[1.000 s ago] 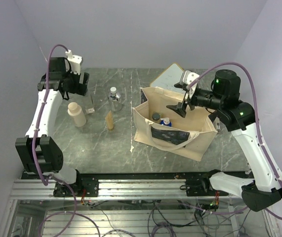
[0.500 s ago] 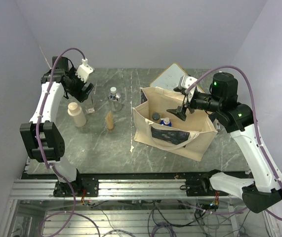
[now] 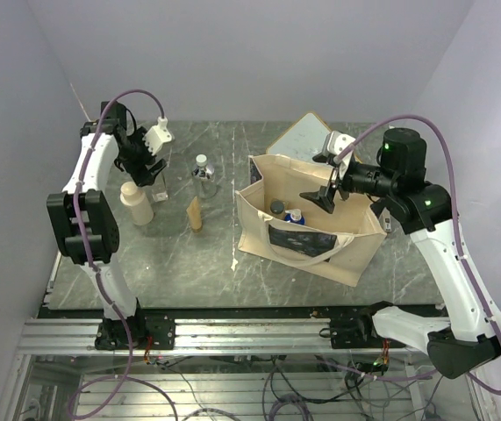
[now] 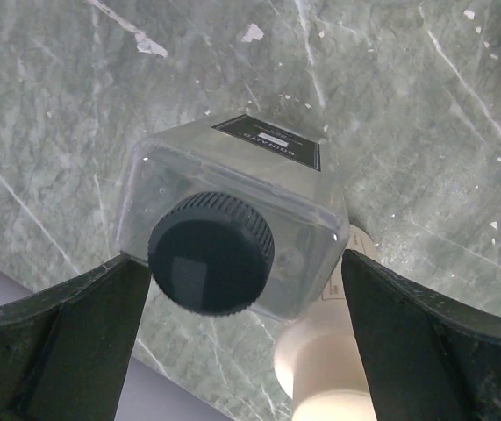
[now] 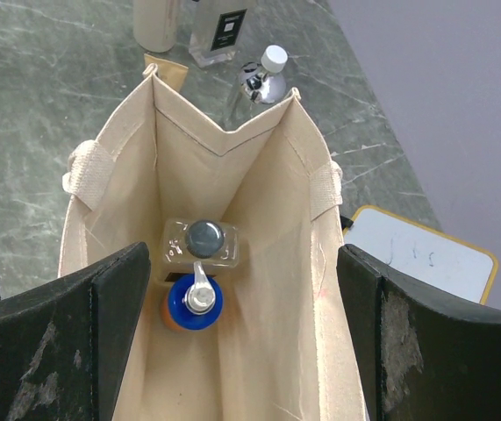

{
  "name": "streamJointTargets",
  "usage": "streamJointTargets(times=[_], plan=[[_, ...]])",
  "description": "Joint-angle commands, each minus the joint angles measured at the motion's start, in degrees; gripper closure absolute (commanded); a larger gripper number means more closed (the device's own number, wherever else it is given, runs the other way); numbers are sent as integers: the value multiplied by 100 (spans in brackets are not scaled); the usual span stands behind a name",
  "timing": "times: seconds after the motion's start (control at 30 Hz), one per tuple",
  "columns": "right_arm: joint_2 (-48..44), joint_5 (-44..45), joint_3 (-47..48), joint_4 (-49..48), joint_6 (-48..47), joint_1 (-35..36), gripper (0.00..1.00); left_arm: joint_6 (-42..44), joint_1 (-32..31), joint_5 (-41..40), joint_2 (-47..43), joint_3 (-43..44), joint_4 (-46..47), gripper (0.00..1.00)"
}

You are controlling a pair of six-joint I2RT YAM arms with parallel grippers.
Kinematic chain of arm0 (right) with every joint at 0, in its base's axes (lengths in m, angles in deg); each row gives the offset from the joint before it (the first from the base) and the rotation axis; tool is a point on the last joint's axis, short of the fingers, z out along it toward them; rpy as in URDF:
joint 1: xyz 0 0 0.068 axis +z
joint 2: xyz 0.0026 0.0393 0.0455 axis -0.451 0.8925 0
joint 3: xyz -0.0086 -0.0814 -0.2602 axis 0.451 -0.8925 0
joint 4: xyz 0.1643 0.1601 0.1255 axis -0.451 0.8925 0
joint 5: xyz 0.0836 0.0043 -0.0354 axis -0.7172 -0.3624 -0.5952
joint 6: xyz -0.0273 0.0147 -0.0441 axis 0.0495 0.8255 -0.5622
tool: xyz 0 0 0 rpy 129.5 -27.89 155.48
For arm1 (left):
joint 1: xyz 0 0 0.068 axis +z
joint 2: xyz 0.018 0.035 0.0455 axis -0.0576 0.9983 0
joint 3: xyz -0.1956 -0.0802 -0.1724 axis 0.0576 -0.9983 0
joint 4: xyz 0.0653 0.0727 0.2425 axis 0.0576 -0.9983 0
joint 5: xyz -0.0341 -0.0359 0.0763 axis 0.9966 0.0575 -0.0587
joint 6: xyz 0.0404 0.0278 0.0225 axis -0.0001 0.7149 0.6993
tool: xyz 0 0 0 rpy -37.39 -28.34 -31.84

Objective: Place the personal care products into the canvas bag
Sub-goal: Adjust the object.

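A clear black-capped bottle (image 4: 232, 228) stands at ten o'clock on the surface (image 3: 189, 263); the left pincer (image 4: 246, 289), spread wide, has just swung in to straddle it, so a grasp looks next. The canvas bag (image 3: 307, 250) sits toward three o'clock, two products (image 5: 203, 241) inside, the right pincer (image 3: 325, 195) spread above it.

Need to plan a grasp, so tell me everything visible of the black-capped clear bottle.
The bottle is clear, glass or hard plastic by its look, with a squarish body and rounded shoulders. A round, ribbed black cap closes it, and a dark label with pale lettering sits on one face. It stands upright on the grey marbled table. A cream cylinder stands close beside it; contact can't be judged. The left gripper hangs above, open jaws straddling it, not closed on it.
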Motion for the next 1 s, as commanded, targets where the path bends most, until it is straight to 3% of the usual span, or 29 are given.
streamJointTargets(times=[0.0,0.47,0.67,0.8,0.97], plan=[[-92,-219,-51,-42,17,-125,13,587,78,342,263,424,-518,1],[-8,-449,-134,-126,82,-274,13,1719,80,760,964,1170,-1169,1],[-20,-442,-181,-145,60,-293,13,1133,76,902,847,1197,-919,1],[-26,-442,-209,-147,43,-291,13,696,72,990,494,752,-626,1],[19,-512,-181,-117,30,-296,12,-565,71,863,-147,58,164,1]])
